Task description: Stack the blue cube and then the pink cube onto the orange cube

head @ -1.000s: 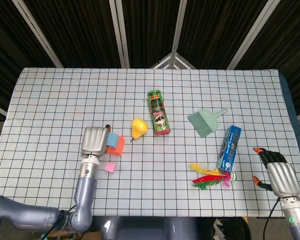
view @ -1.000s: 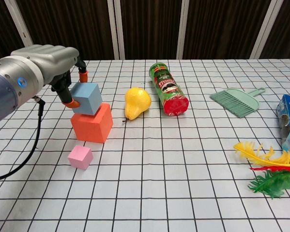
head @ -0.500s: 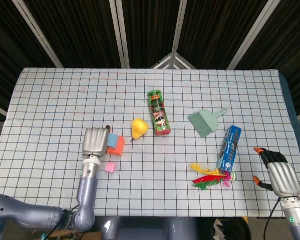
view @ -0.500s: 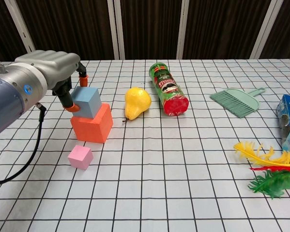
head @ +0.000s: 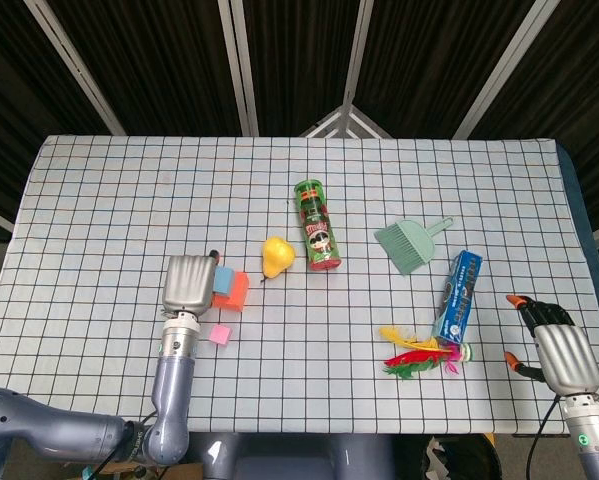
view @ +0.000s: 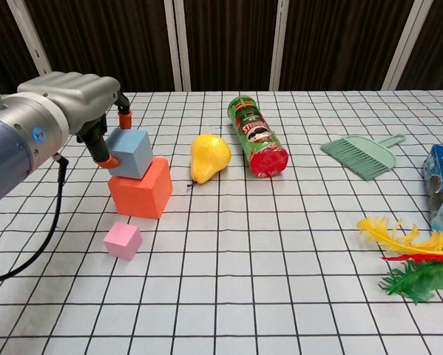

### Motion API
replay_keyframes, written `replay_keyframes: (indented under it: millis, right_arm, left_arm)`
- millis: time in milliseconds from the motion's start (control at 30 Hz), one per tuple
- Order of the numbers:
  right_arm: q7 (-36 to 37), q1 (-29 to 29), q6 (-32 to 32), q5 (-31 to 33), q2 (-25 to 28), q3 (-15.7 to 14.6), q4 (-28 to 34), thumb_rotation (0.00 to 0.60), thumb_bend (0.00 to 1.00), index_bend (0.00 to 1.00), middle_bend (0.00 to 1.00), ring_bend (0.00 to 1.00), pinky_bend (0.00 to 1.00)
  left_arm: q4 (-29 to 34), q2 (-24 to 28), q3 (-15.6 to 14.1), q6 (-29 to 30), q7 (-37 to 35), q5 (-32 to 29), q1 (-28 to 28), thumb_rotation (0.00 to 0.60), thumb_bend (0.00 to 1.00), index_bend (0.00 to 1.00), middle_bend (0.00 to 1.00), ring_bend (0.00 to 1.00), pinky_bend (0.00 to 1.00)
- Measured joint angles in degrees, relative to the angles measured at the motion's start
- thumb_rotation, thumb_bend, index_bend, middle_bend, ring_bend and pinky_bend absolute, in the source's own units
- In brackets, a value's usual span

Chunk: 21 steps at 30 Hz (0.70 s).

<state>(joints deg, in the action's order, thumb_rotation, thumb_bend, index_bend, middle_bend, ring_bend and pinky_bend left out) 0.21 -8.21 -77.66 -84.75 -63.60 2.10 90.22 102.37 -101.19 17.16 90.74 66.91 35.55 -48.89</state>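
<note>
The orange cube (view: 140, 192) stands on the checked cloth at the left. On its top the blue cube (view: 132, 151) rests slightly tilted, toward the left rear corner. My left hand (view: 72, 92) pinches the blue cube between a thumb tip low on its left face and a fingertip (view: 123, 115) at its upper rear edge. In the head view the left hand (head: 189, 284) leaves most of the blue cube (head: 225, 281) and the orange cube (head: 239, 292) in view. The pink cube (view: 123, 240) lies just in front of the orange one. My right hand (head: 559, 350) hangs at the table's near right corner, fingers apart, holding nothing.
A yellow pear (view: 208, 155) lies right of the orange cube, with a green can (view: 256, 137) on its side beyond it. Further right are a green hand brush (view: 362, 154), a blue box (head: 460, 293) and coloured feathers (view: 406, 259).
My left hand has hardly moved and still holds the blue cube on the orange cube. The right hand has not moved.
</note>
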Motion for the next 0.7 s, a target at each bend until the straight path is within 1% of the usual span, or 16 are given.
replay_keyframes:
  millis: [300, 700]
  right_arm:
    - [0.0, 0.0, 0.1, 0.1, 0.0, 0.0, -0.2, 0.600, 0.30, 0.18, 0.20, 0.22, 0.19]
    - [0.2, 0.0, 0.0, -0.2, 0.0, 0.0, -0.1, 0.600, 0.30, 0.18, 0.20, 0.22, 0.19]
  left_arm:
    - [-1.0, -0.5, 0.0, -0.9, -0.5, -0.1, -0.1, 0.600, 0.38, 0.50, 0.93, 0.68, 0.77]
    - [0.0, -0.4, -0.5, 0.3, 0.0, 0.4, 0.3, 0.600, 0.38, 0.50, 0.93, 0.68, 0.77]
